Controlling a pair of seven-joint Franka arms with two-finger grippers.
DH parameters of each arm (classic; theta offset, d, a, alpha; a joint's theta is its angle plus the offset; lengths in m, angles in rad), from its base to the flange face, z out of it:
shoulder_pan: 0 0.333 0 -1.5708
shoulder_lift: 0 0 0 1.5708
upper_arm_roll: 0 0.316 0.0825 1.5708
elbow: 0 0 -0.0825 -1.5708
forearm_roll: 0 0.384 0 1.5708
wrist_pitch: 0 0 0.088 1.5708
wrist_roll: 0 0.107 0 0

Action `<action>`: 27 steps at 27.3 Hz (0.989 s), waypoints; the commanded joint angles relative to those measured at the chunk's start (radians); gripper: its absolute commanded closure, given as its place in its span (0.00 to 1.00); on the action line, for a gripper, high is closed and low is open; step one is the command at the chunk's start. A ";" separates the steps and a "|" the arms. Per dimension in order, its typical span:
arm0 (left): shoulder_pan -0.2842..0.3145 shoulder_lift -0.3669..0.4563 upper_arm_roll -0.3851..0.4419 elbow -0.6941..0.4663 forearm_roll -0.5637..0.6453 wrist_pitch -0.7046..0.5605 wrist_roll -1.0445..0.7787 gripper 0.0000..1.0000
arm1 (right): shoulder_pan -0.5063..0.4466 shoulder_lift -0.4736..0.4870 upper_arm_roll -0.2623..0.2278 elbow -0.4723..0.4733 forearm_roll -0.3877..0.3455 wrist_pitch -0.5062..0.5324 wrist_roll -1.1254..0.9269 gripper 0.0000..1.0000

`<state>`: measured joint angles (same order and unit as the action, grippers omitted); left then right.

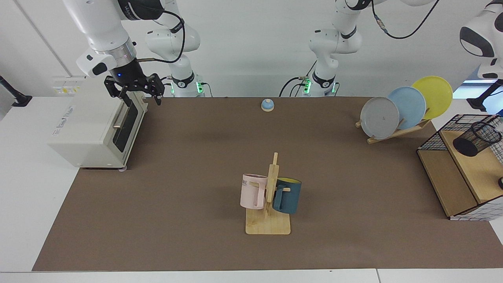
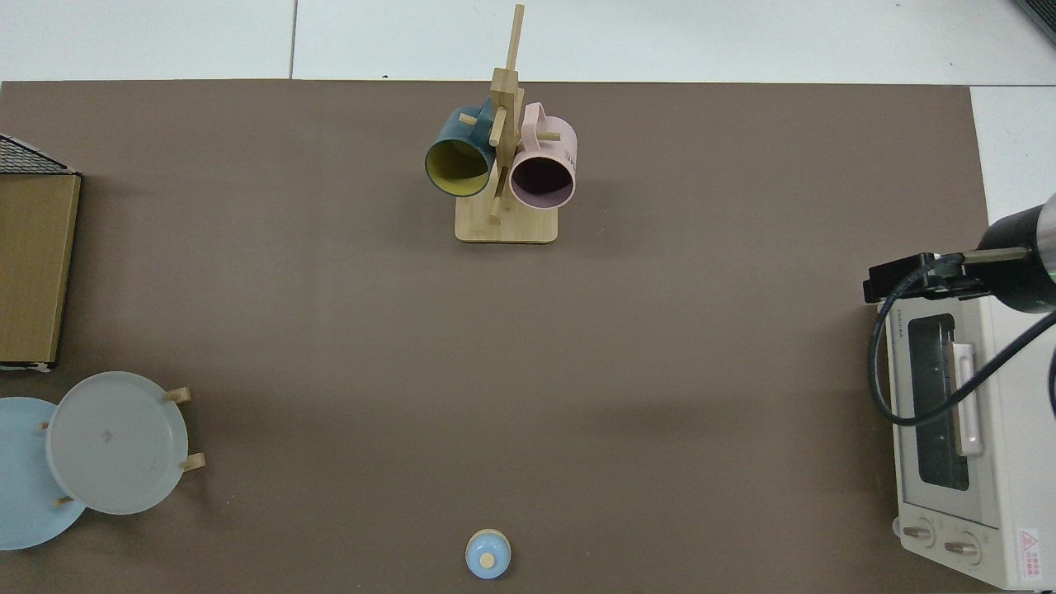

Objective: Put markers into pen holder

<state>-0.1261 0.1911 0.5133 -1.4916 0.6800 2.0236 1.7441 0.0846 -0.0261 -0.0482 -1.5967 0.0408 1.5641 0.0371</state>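
**Pen holder on the basket's board, arms raised**

A brown mat (image 1: 196,177) covered the white table (image 1: 23,196). Nearest stood a wooden mug rack (image 1: 271,204) with a pink mug (image 1: 251,191) and a blue mug (image 1: 287,195). Farther back, the pen holder (image 1: 476,138), a small black wire-mesh cup, leaned tilted on the wooden board inside the wire basket (image 1: 461,169); no marker could be made out. A plate rack (image 1: 404,108) stood behind it. The right gripper (image 1: 135,94), fingers spread and empty, hung over the toaster oven (image 1: 94,129). The left arm (image 1: 481,39) was raised at the frame's edge, its gripper out of sight. White walls stood beyond.
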 commanded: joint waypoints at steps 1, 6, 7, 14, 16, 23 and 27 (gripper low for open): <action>-0.017 -0.025 0.014 -0.102 0.071 0.047 -0.076 1.00 | -0.026 0.005 0.010 0.011 0.030 -0.003 0.004 0.00; -0.013 -0.036 0.010 -0.118 0.087 0.095 -0.107 0.23 | -0.026 0.006 0.010 0.009 0.010 0.031 0.006 0.00; -0.012 -0.033 0.008 -0.110 0.073 0.104 -0.113 0.02 | -0.025 0.006 0.010 0.009 0.001 0.034 0.006 0.00; -0.043 -0.028 -0.024 -0.092 -0.025 0.020 -0.149 0.00 | -0.022 0.006 0.011 0.009 -0.015 0.036 0.006 0.00; -0.043 -0.028 -0.058 -0.081 -0.088 -0.029 -0.153 0.00 | -0.023 0.006 0.011 0.009 -0.013 0.036 0.006 0.00; -0.046 -0.033 -0.166 -0.085 -0.307 -0.105 -0.190 0.00 | -0.028 0.006 0.011 0.009 -0.007 0.034 0.007 0.00; -0.047 -0.035 -0.214 -0.087 -0.335 -0.138 -0.329 0.00 | -0.026 0.006 0.011 0.009 -0.007 0.034 0.007 0.00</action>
<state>-0.1652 0.1789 0.3355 -1.5641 0.3930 1.9308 1.5416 0.0724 -0.0261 -0.0483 -1.5965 0.0399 1.5861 0.0372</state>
